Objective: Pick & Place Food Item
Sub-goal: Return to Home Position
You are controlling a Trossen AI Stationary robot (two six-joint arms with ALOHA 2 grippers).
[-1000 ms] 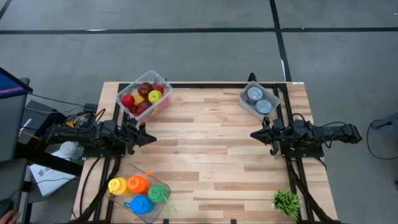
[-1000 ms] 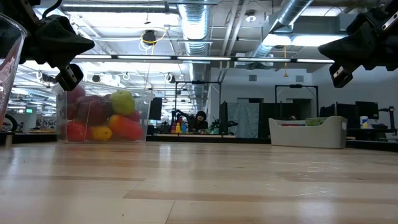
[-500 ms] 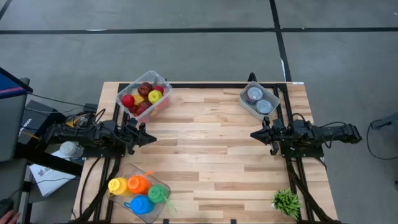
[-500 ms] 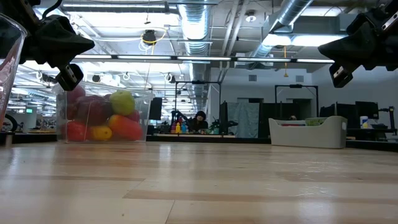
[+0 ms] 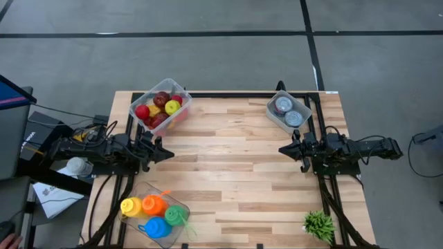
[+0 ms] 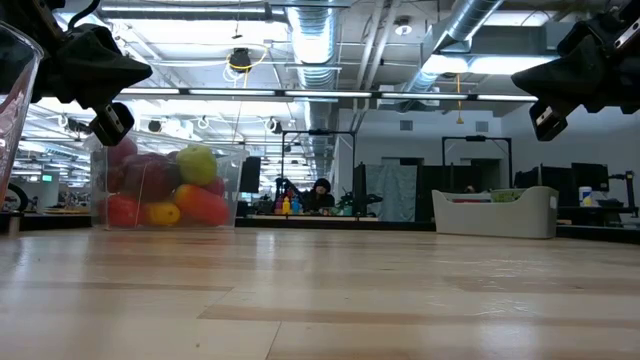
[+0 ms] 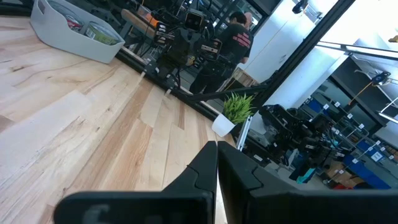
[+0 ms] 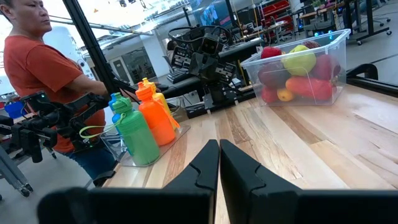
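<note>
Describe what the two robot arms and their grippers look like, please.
The left arm and right arm are black and jointed. The left gripper and right gripper each end in two dark, angular fingers tapering to narrow tips. Black cables run down from each arm's base.

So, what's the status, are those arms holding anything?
Left gripper shut, empty, left side. Right gripper shut, empty, right side. Cans sit in grey bin, far right corner. Nothing between the arms.
</note>
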